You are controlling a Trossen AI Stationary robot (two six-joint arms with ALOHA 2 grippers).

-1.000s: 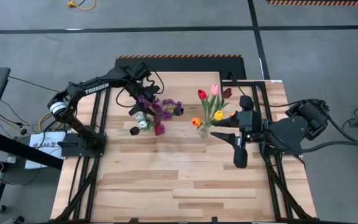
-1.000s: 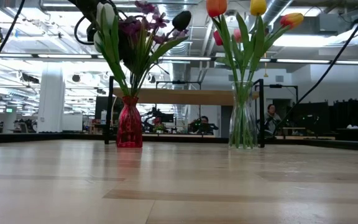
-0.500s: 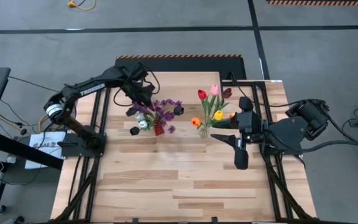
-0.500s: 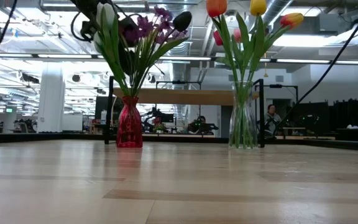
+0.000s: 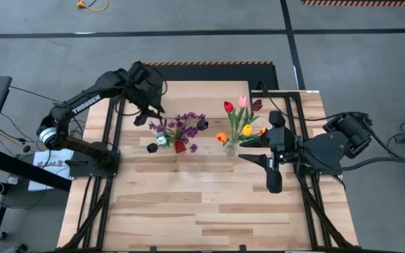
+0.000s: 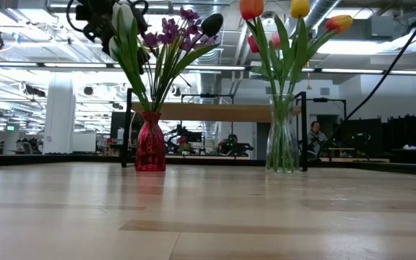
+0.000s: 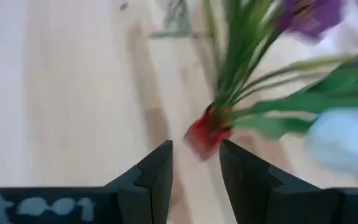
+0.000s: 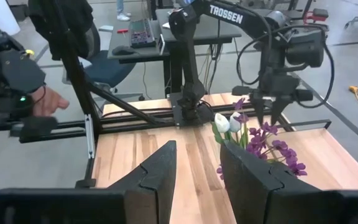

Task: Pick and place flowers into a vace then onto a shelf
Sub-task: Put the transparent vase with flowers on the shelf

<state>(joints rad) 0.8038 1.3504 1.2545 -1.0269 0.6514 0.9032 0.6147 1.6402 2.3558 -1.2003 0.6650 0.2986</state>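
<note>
I've got both bunches sitting mid-frame, purple/white mix in the red vase (image 5: 180, 146) under my empty, slightly parted left gripper (image 5: 151, 112); it'll be light but top-heavy w/ floppy stems, so I'd grab the vase neck

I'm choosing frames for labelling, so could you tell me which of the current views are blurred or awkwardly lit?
Left wrist view: the red vase and flowers are smeared, while the left gripper stays sharp. Low view: bright ceiling lights behind leave the clear vase backlit. High view: evenly lit, sharp. Right wrist view: sharp, the right gripper dark.
</note>
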